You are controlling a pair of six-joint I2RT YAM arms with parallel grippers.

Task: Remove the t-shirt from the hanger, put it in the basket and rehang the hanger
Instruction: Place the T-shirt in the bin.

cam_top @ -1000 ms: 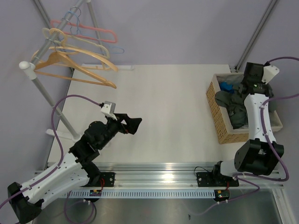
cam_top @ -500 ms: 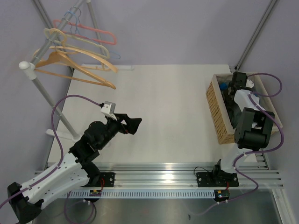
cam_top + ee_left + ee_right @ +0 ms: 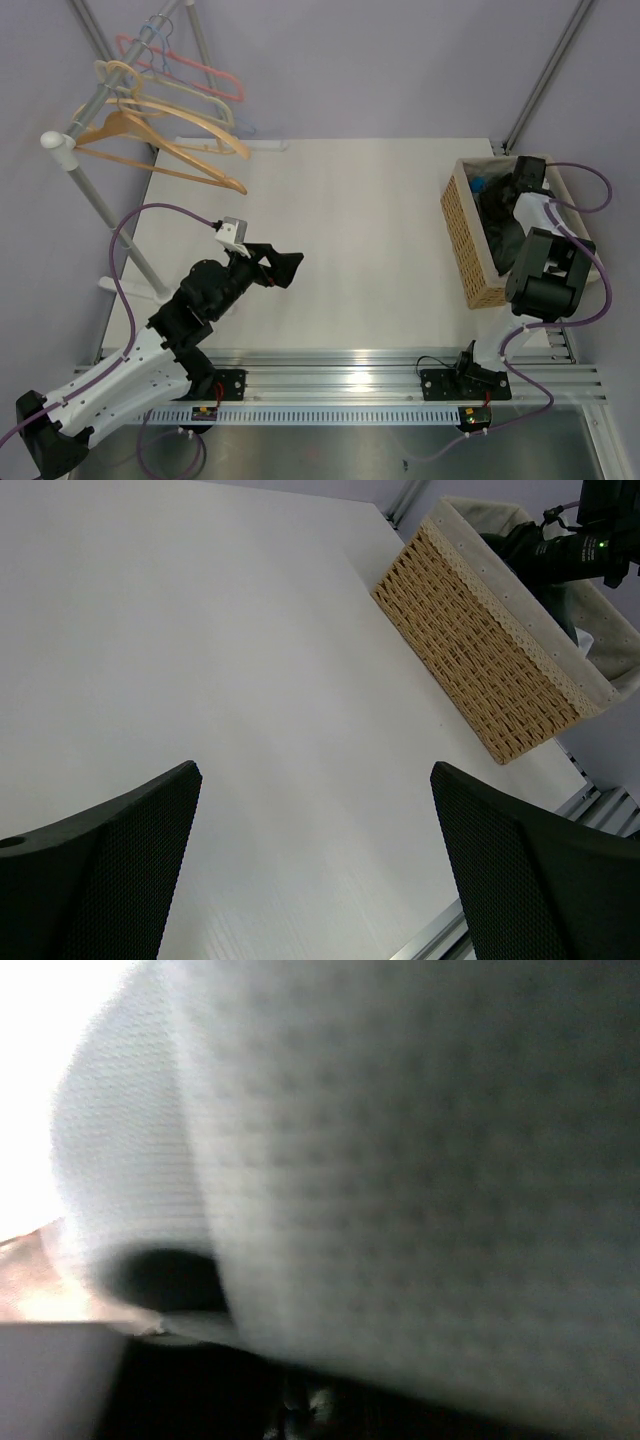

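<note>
A dark grey t-shirt (image 3: 497, 228) lies bunched inside the wicker basket (image 3: 462, 232) at the right of the table. My right gripper (image 3: 526, 174) is down in the basket's far end, against the clothes. Blurred grey fabric (image 3: 420, 1150) fills the right wrist view and hides the jaws. Several bare hangers, with a wooden hanger (image 3: 165, 152) in front, hang on the rack at the top left. My left gripper (image 3: 285, 268) hovers over the table's left half. It (image 3: 315, 772) is open, with only bare table between its fingers (image 3: 120, 865).
A blue item (image 3: 480, 184) lies at the basket's far end. The rack's metal pole (image 3: 95, 195) slants down past the table's left edge. An aluminium rail (image 3: 340, 362) runs along the near edge. The basket (image 3: 490, 660) also shows in the left wrist view.
My right arm has folded down from above the basket into its far end, and the grey garment has sunk into the basket. The left arm has not moved.
</note>
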